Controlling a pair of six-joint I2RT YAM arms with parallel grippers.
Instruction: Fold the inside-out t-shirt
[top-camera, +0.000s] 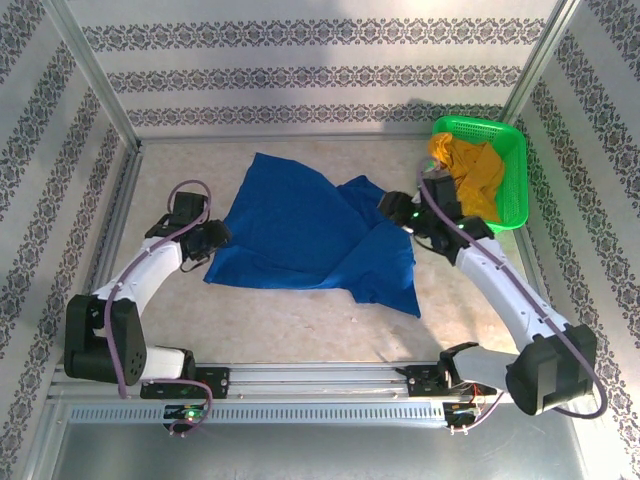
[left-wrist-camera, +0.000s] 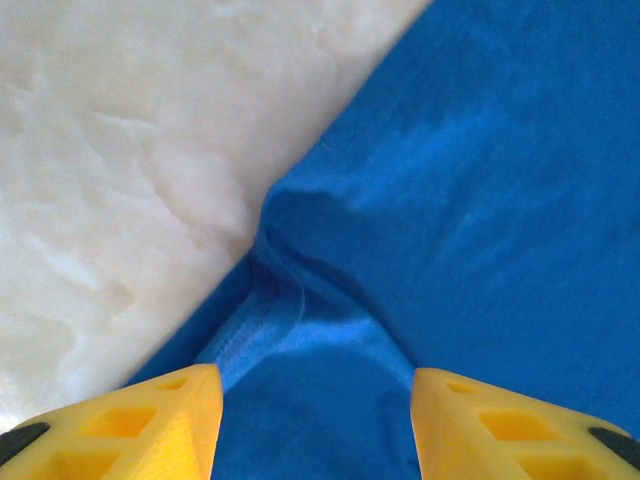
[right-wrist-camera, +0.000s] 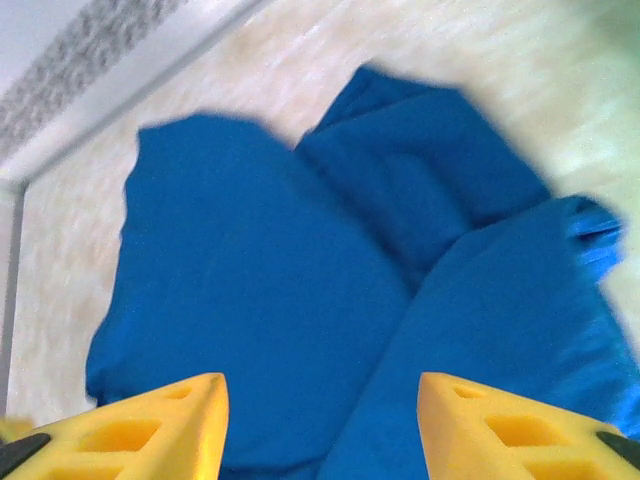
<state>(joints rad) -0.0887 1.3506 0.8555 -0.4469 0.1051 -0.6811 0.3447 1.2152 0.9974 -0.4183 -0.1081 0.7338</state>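
- The inside-out t-shirt (top-camera: 310, 235) lies rumpled mid-table (top-camera: 300, 340), with 1 flap doubled over toward the right edge; folding looks barely begun.
- The left gripper (top-camera: 213, 238) sits at the shirt's left edge and the right gripper (top-camera: 392, 207) at its far-right lobe; both jaws stand apart, holding nothing.
- The next move likely calls for pinching 2 edges and spreading the cloth flat.
- Sleeves, collar and print are hard to tell apart.

Your left arm (top-camera: 150, 272) and right arm (top-camera: 505, 292) are white with black joints, purple cables (top-camera: 121, 350) looping along both, tiny green LED (top-camera: 414, 214) near the right wrist. The fingers (left-wrist-camera: 140, 425) are chunky yellow wedges, cutout pockets, black tips.
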